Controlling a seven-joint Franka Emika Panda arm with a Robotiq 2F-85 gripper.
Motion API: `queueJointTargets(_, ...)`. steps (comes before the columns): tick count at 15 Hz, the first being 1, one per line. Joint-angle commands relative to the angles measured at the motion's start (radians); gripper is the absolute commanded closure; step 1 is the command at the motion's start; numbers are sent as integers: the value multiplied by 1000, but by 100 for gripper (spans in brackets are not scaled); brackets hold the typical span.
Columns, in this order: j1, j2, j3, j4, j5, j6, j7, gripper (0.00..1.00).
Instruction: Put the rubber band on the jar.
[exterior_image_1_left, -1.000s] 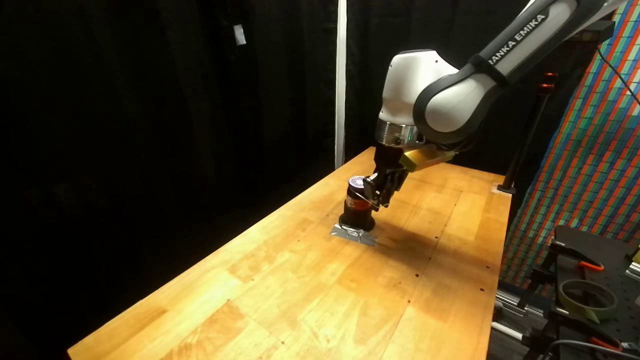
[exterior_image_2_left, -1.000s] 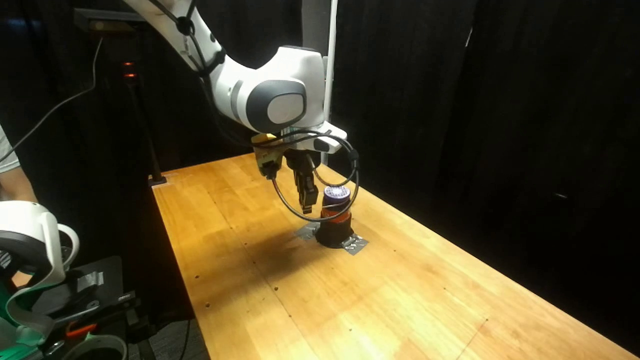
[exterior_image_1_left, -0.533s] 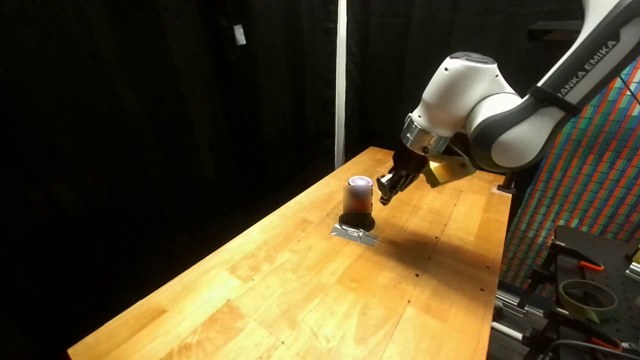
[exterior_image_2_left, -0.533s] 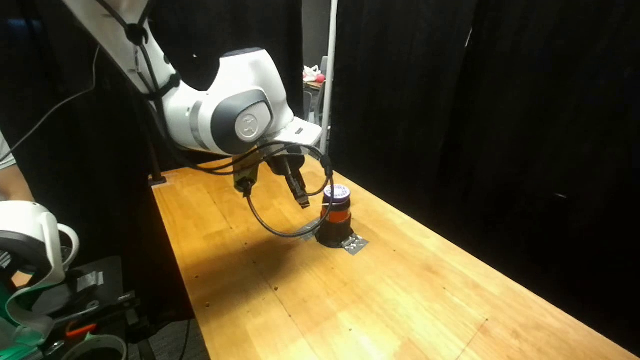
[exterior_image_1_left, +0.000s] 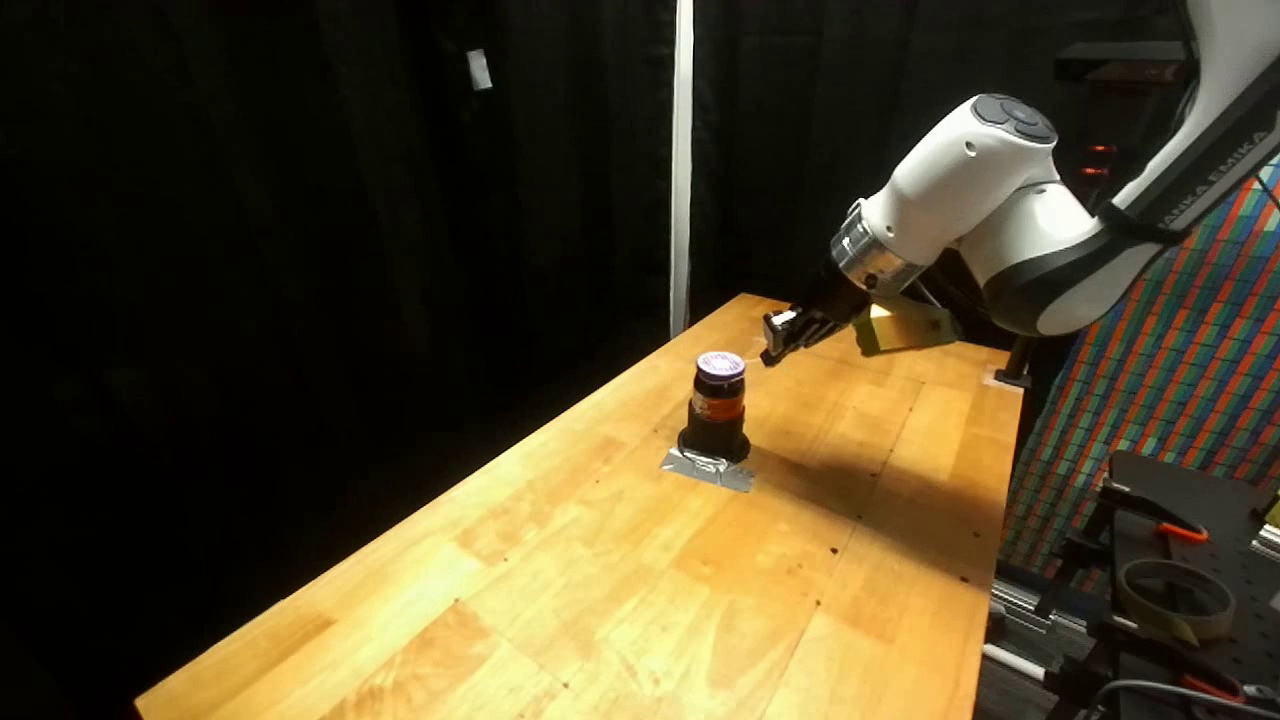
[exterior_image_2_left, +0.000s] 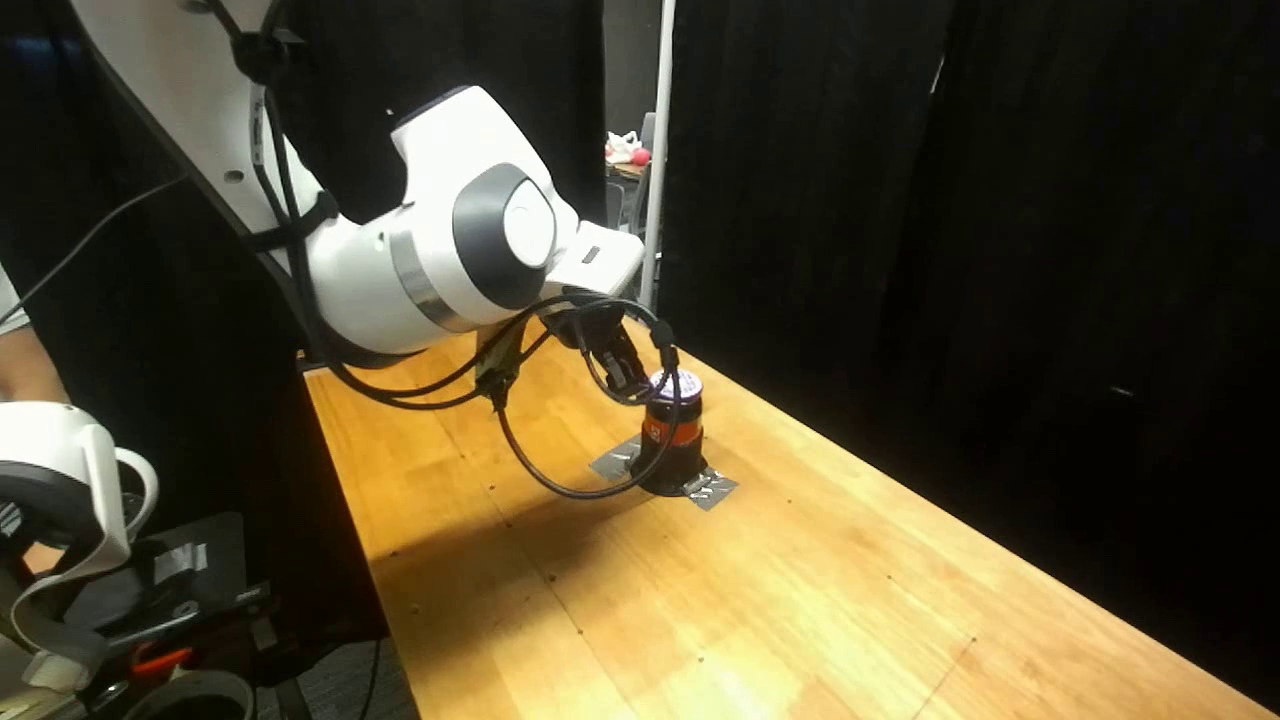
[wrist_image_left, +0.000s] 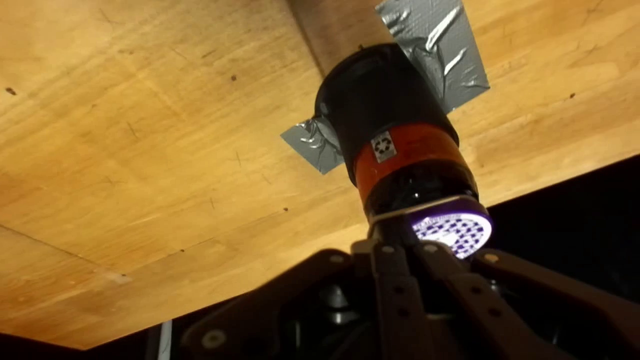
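Observation:
The jar (exterior_image_1_left: 718, 406) has a purple lid with a white patterned top, a dark body and an orange-red label. It stands upright in a black holder (exterior_image_1_left: 714, 438) and shows in the other views too (exterior_image_2_left: 674, 433) (wrist_image_left: 415, 150). The thin pale rubber band (wrist_image_left: 426, 207) crosses the jar at the lid's lower edge and runs to my fingertips. In an exterior view it is a short line (exterior_image_1_left: 753, 360) between lid and gripper. My gripper (exterior_image_1_left: 773, 342) is tilted toward the jar at lid height, its fingertips (wrist_image_left: 395, 227) together on the band. The band's far side is hidden.
Grey tape (wrist_image_left: 445, 55) fixes the holder to the wooden table (exterior_image_1_left: 640, 600). A black cable loop (exterior_image_2_left: 580, 493) hangs from the arm, in front of the jar in that exterior view. A tape roll (exterior_image_1_left: 1178, 598) lies on a dark side surface beside the table.
My gripper has drawn back from the jar, risen and tilted from pointing down to pointing at the lid. The band, slanting down across the jar before, now runs up to the gripper near the lid.

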Motion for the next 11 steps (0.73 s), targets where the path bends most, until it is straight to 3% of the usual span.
queueJointTargets(1,232,97,-246,-2,1,157,117,98)
queueJointTargets(4,381,182,-377,-50,96,281,118,96)
queueJointTargets(7,468,238,-422,-116,200,370,107,97)
queueJointTargets(8,454,216,-393,-136,199,368,111,72)
queueJointTargets(9,366,134,-273,-120,349,282,-106,97)
queueJointTargets(11,378,141,-268,-140,357,297,-97,86)
